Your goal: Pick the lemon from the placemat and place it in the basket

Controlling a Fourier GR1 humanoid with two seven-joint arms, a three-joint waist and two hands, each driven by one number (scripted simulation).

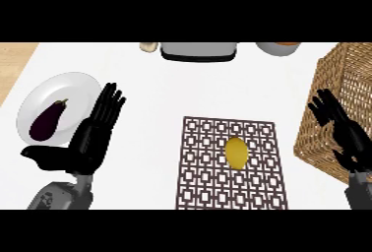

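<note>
A yellow lemon [237, 152] lies near the middle of a brown lattice placemat [203, 177] at the counter's lower centre. A woven wicker basket [341, 83] stands at the right edge. My right hand [343, 132] is open with straight fingers, in front of the basket's left wall and to the right of the placemat, apart from the lemon. My left hand [91, 135] is open at the left, fingers pointing up and thumb out to the left, beside a plate.
A white plate [73, 86] with a dark purple eggplant [46, 121] sits at the left. At the back edge stand a grey appliance [199, 51], a small pale object [149, 47] and a bowl [278, 47]. A wooden strip shows at the far left.
</note>
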